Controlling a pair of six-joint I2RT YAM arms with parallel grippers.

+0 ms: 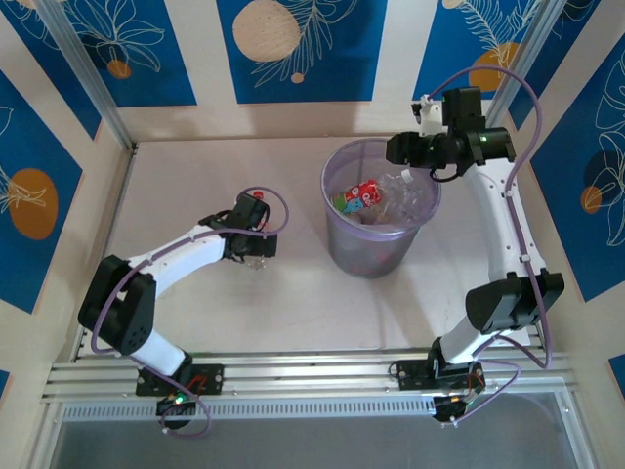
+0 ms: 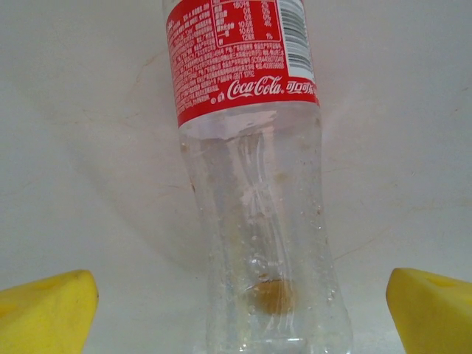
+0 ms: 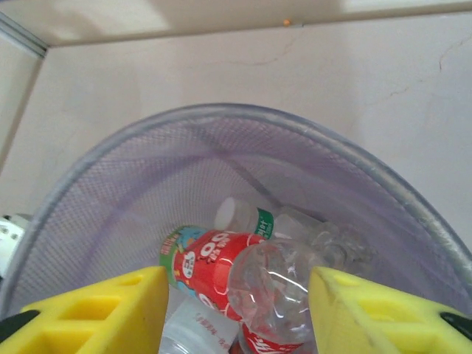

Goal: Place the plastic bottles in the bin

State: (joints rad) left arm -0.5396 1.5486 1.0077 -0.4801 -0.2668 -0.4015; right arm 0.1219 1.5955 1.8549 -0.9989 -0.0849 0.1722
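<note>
A clear plastic bottle (image 2: pixel 251 184) with a red Coca-Cola label lies on the table, its base between my left gripper's (image 2: pixel 243 310) wide-apart yellow fingers (image 2: pixel 51 310), which stand clear of it on both sides. From above, this bottle (image 1: pixel 258 203) shows its red cap beyond the left gripper (image 1: pixel 249 239). My right gripper (image 1: pixel 422 168) hovers over the bin (image 1: pixel 342 234), a pale-purple mesh bucket. In the right wrist view its fingers (image 3: pixel 96 317) stand apart above several bottles in the bin (image 3: pixel 221 110): a clear one (image 3: pixel 276 291), a red-labelled one (image 3: pixel 210 265), and a green-labelled one (image 3: pixel 247 219).
Blue-and-white patterned walls with aluminium posts close the table in at the back and sides. The bin stands right of centre, between the two arms. The aluminium rail carrying both arm bases (image 1: pixel 312 376) runs along the near edge.
</note>
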